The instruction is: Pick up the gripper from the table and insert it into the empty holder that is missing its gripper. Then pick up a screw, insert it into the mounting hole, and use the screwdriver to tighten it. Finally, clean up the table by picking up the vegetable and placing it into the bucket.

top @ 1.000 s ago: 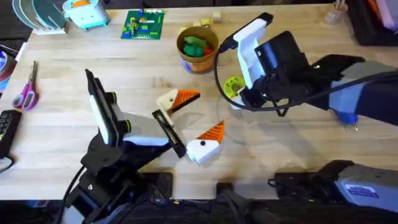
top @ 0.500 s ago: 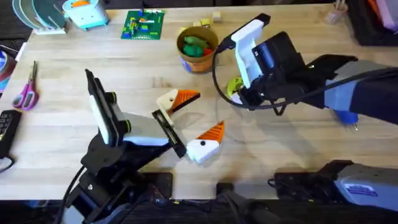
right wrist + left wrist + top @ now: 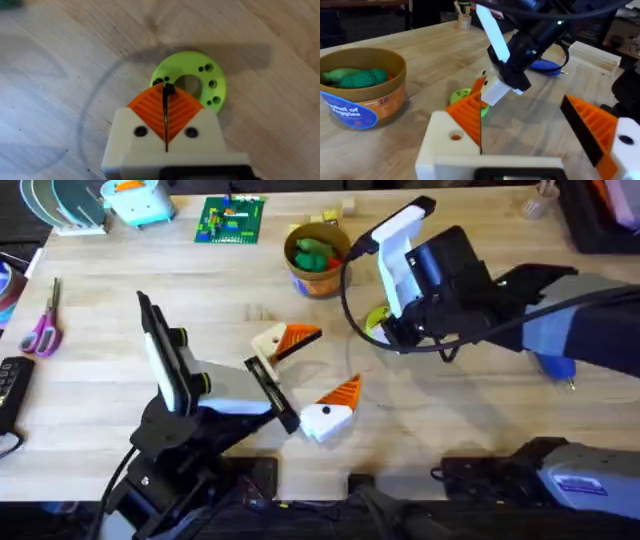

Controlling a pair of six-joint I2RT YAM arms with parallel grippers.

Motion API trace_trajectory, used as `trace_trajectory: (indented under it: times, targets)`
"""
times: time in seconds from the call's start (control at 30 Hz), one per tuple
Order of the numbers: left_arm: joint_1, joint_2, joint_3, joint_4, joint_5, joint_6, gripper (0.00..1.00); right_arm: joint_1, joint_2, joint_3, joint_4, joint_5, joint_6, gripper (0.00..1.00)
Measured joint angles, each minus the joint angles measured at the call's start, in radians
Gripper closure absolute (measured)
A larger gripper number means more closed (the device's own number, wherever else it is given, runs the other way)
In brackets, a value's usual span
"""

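Since a second ago the right arm has moved a little up and to the left over the table (image 3: 90, 370), so its right gripper (image 3: 166, 94) now covers more of the lime-green disc (image 3: 216, 82); all other things lie as before. Its two ribbed orange pads (image 3: 150, 107) are pressed together, and a small dark piece stands at their tips; what it is, I cannot tell. The disc is flat and round, with a big hole in the middle and small holes around.

The left gripper (image 3: 330, 362) is wide open and grips nothing. The holder (image 3: 268, 342), a cream wedge of smooth plastic, forms one of its sides, and the gripper (image 3: 300, 337), an orange ribbed wedge, sits in it; the other side is a bright white block (image 3: 322, 422) with its own orange finger.

The bucket (image 3: 318, 278) is round and brown-orange, with a paper label. The vegetable (image 3: 362, 77), dark green and bumpy, lies inside it. The blue screwdriver (image 3: 555, 367) lies mostly hidden under the right arm.
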Motion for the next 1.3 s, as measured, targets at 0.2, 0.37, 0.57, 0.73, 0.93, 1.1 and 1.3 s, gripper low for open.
trace_trajectory:
  times: [0.2,0.37,0.57,0.73,0.93,1.1,1.3]
  targets:
    - [0.000,0.000,0.000,0.000,0.000,0.000,0.008,0.000,0.000,0.024,0.001,0.000,-0.008,0.995]
    - [0.000,0.000,0.000,0.000,0.000,0.000,0.008,0.000,0.000,0.024,-0.002,0.002,-0.019,0.816]
    - [0.000,0.000,0.000,0.000,0.000,0.000,0.008,0.000,0.000,0.024,-0.003,-0.021,-0.026,0.649]
    - [0.000,0.000,0.000,0.000,0.000,0.000,0.008,0.000,0.018,0.024,-0.003,-0.035,-0.142,0.553]
    - [0.000,0.000,0.000,0.000,0.000,0.000,0.008,0.001,0.072,0.025,0.028,-0.052,-0.210,0.563]
    - [0.000,0.000,0.000,0.000,0.000,0.000,0.008,0.002,0.072,0.025,0.043,-0.058,-0.214,0.576]
    - [0.000,0.000,0.000,0.000,0.000,0.000,0.008,0.002,0.072,0.025,0.049,-0.061,-0.214,0.553]
